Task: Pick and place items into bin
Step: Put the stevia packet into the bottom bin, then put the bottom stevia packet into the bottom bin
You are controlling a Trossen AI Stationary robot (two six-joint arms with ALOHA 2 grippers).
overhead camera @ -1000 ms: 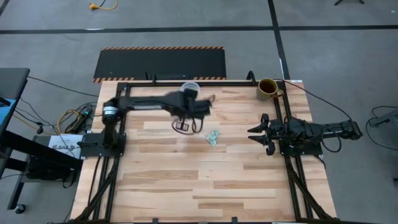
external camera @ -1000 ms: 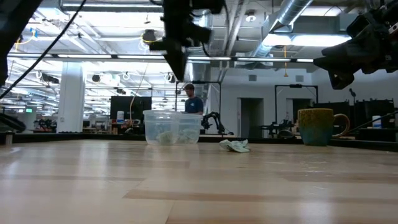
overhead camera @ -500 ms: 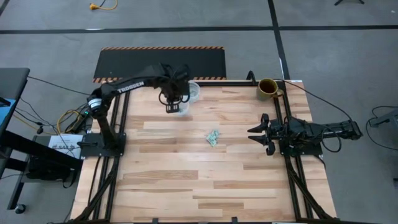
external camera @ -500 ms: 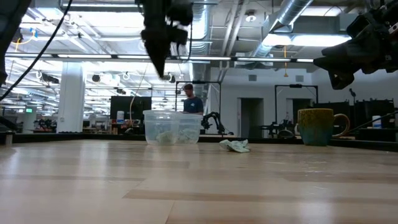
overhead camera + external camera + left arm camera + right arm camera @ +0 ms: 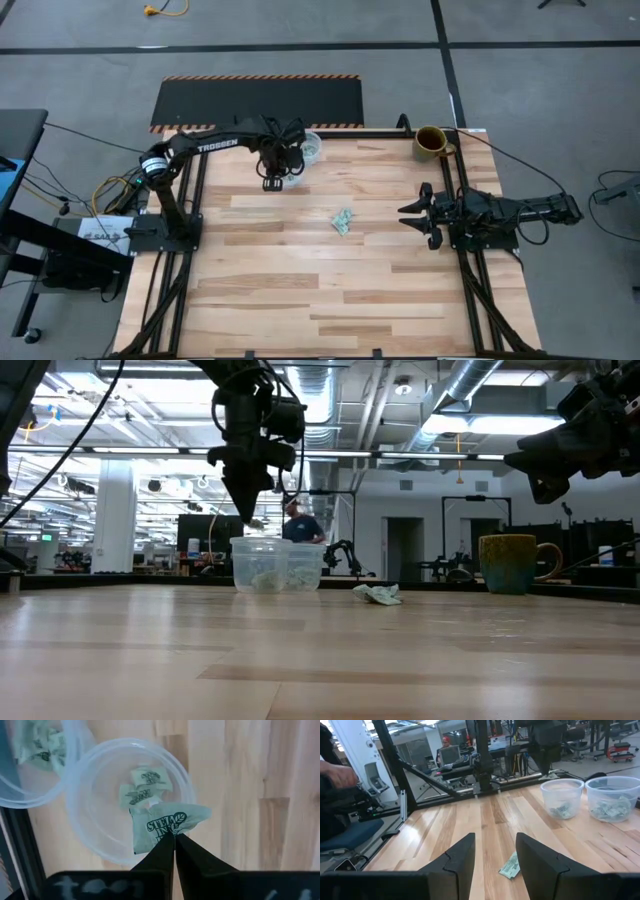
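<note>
Inspector: Desk (image 5: pixel 330 290) condition?
Clerk: Wooden, with an olive mug (image 5: pixel 430 141) at its far right corner.

Inspector: Claws?
Clerk: Left claw (image 5: pixel 174 836) hangs over a clear cup (image 5: pixel 100 835), pinched tight on one green-and-white packet (image 5: pixel 165 825). Right claw (image 5: pixel 495 851) waits at the right edge, fingers apart, holding nothing.

Inspector: Items?
Clerk: Two packets (image 5: pixel 142 786) lie inside that cup; loose packets (image 5: pixel 343 222) remain mid-desk.

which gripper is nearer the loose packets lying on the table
Right. The loose packets lie mid-table; the right gripper waits open just to their right. The left gripper is farther off, over a clear cup near the far edge, fingers shut on a packet.
</note>
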